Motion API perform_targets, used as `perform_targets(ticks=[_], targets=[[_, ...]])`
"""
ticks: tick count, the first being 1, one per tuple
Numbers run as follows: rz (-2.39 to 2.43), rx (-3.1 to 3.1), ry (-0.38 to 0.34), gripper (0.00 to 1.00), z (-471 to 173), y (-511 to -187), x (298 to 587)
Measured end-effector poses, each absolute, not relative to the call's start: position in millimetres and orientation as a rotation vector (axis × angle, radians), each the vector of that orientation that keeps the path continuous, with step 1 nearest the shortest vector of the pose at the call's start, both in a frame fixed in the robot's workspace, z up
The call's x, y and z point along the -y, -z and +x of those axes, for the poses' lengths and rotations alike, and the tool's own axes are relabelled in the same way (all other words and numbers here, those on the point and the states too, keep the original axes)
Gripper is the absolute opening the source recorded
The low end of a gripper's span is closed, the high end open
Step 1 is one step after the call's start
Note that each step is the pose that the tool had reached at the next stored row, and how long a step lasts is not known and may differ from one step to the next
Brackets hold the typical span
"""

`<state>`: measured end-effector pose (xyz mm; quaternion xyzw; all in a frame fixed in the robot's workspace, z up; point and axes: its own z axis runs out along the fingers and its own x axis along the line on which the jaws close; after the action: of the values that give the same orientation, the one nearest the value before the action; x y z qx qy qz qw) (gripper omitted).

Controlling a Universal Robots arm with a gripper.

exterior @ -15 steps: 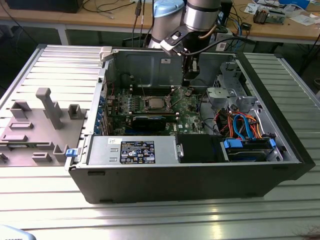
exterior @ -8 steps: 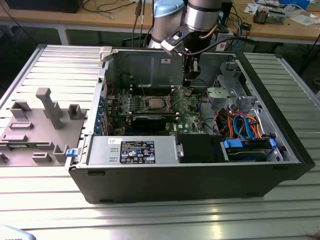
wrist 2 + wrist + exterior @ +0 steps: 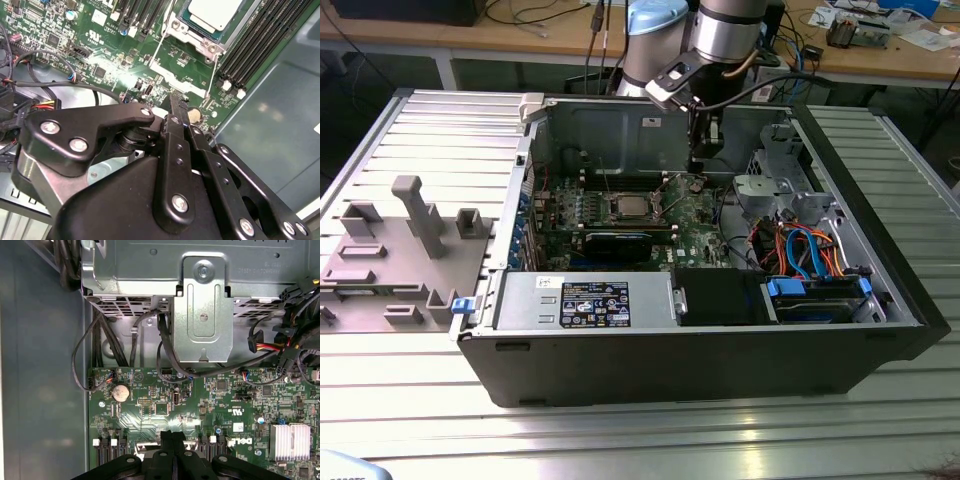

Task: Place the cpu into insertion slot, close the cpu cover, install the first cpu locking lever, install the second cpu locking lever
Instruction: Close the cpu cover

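The gripper [image 3: 698, 160] hangs on the arm inside the open computer case [image 3: 720, 370], above the green motherboard [image 3: 698, 222]. In the exterior view the cpu [image 3: 627, 207] lies at about eight o'clock from it, well apart. It is flat in the insertion slot [image 3: 609, 206], with its silvery top facing up out of the case. The chip is slightly rectangular, so one pair of sides is longer.

In the second wrist view the black fingers [image 3: 177, 150] are pressed together up to the tips and hold nothing. Beyond the tips sits the cpu [image 3: 215, 12], with the cpu cover [image 3: 202, 36] still raised open on the gripper's side of it. Two thin locking levers [image 3: 212, 75] reach from the socket toward the gripper, their long axes almost parallel. I cannot tell whether they are hooked down. A coin battery [image 3: 193, 116] is just beside the fingertips.

In the first wrist view the closed fingertips [image 3: 165, 437] are over the motherboard, near the coin battery [image 3: 120, 392]. A metal drive bracket [image 3: 202, 310] stands beyond the board's edge.
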<state>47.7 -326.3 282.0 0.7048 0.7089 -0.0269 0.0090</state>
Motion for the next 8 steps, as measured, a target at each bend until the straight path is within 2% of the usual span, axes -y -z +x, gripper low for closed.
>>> perform_targets(ticks=[8], targets=[[2.202, -2.214, 0.084, 0.11, 49.7, -282.0, 326.3]])
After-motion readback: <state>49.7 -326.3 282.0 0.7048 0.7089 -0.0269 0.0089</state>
